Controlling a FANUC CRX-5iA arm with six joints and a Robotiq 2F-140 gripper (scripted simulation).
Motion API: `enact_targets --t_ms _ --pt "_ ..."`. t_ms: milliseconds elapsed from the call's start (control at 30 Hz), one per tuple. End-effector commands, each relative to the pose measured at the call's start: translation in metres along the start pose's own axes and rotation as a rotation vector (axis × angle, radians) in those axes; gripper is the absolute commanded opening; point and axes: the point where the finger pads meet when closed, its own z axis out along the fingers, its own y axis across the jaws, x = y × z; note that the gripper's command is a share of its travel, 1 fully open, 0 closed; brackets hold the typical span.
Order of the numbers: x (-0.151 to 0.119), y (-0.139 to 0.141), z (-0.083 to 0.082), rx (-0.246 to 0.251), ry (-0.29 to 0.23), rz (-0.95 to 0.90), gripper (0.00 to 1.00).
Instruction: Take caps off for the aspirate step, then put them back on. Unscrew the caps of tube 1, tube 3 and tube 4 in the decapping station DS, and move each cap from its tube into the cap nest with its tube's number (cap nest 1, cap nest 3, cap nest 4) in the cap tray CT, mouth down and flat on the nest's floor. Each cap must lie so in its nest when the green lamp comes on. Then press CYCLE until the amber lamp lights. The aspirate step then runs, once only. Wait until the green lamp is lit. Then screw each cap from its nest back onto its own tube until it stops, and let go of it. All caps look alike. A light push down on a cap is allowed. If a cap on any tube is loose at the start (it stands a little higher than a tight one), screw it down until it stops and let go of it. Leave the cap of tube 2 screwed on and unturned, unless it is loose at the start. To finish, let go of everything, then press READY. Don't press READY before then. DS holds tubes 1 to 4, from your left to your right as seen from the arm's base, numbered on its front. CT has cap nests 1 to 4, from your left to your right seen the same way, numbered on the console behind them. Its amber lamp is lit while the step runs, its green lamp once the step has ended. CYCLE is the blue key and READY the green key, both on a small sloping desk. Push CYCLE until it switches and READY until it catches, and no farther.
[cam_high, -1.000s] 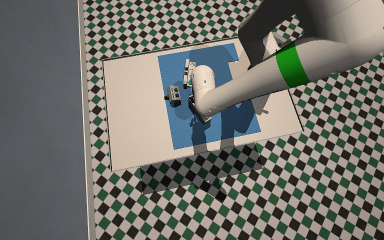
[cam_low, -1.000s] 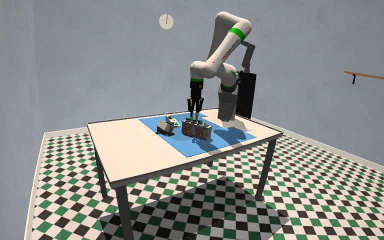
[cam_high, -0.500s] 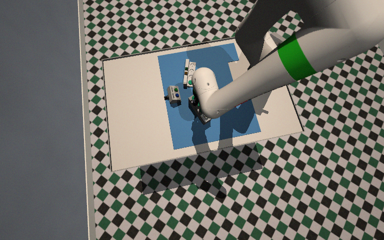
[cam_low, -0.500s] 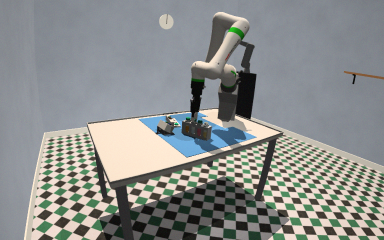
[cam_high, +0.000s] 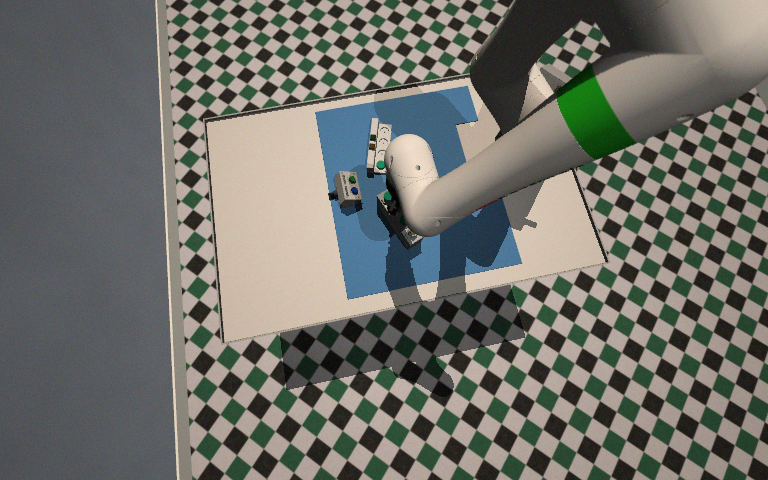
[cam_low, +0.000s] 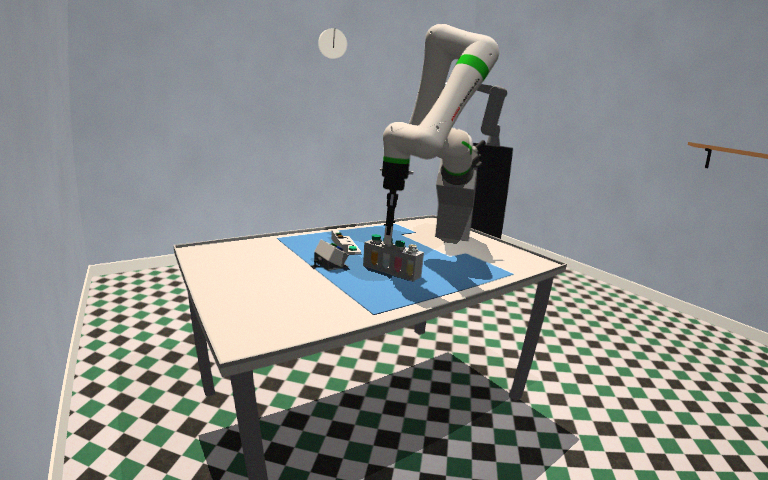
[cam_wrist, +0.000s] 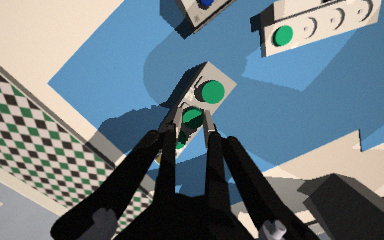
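Observation:
My gripper (cam_low: 388, 236) (cam_wrist: 193, 116) reaches straight down onto the decapping station (cam_low: 390, 266) (cam_high: 411, 240) (cam_wrist: 223, 75). Its fingers stand narrowly on either side of the green cap of tube 3 (cam_wrist: 192, 116), a little apart from it, so it is open. The cap of tube 4 (cam_wrist: 213, 91) (cam_low: 374, 236) (cam_high: 387, 195) sits at the station's end beside it. The cap of tube 2 (cam_low: 399, 243) is on its tube and half hidden behind my fingers in the wrist view. Tube 1 (cam_low: 412, 249) stands without a cap. One green cap (cam_wrist: 283, 35) (cam_low: 352, 247) (cam_high: 380, 164) lies in an end nest of the cap tray (cam_wrist: 326, 32).
The sloping key desk (cam_high: 343, 186) (cam_low: 330, 251) stands beside the tray, with the green key (cam_high: 352, 179) and the blue key (cam_high: 355, 191). All stand on a blue mat (cam_low: 390, 294) on the table. The arm's base rises at the back.

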Motion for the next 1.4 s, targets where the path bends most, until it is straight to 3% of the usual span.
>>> enact_targets --t_ms 0,267,367,467,867,933,1033,1333,1367 --pt "0.0006 0.0008 -0.0001 0.015 -0.032 -0.006 0.35" --pt "0.0006 0.0008 -0.0001 0.015 -0.032 -0.006 0.35" --pt "0.0006 0.0008 0.0 0.013 -0.033 0.078 0.35" --pt "0.0006 0.0008 0.0 0.009 -0.034 0.323 0.35" --pt "0.0006 0.0008 0.0 0.0 -0.037 0.828 0.35" --pt "0.0006 0.0008 0.0 0.0 -0.037 0.828 0.35" --pt "0.0005 0.0009 0.0 -0.002 -0.039 1.029 0.35" --pt "0.0004 0.0008 0.0 -0.004 -0.037 1.041 0.35" --pt "0.0004 0.0008 0.0 -0.004 -0.037 1.041 0.0"
